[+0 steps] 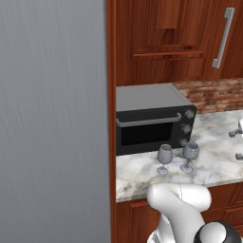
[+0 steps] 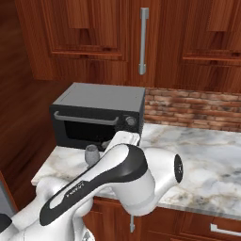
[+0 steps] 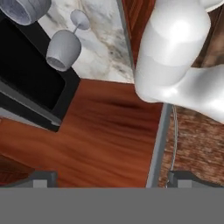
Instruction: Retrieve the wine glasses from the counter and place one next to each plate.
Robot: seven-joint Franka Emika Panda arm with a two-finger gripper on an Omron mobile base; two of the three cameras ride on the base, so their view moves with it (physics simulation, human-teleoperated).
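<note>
Claw (image 3: 111, 179) is sitting spread wide, both tips at the bottom corners of the hand view, nothing between them. In that view it is looking along the reddish-brown cabinet side (image 3: 105, 131), and the two wine glasses are sitting up and to the left of the tips, well clear of them. Nearer wine glass (image 3: 64, 49) is showing its open bowl toward the claw with stem and foot running away over the marbled counter (image 3: 103, 48); second wine glass (image 3: 26, 9) is cropped at the top-left corner. Both bowls are looking empty. Left base view: both glasses are standing upright side by side on the counter, near its front edge, left one (image 1: 164, 158) and right one (image 1: 190, 156), close but apart, just in front of the black toaster oven (image 1: 152, 118). Oven door is closed and dark, contents not discernible. Right base view: the arm is covering most of the counter front, one glass bowl (image 2: 91, 153) peeking out beside it in front of the oven. Brick backsplash (image 2: 188, 108) and upper cabinets (image 2: 103, 33) are sitting behind.
</note>
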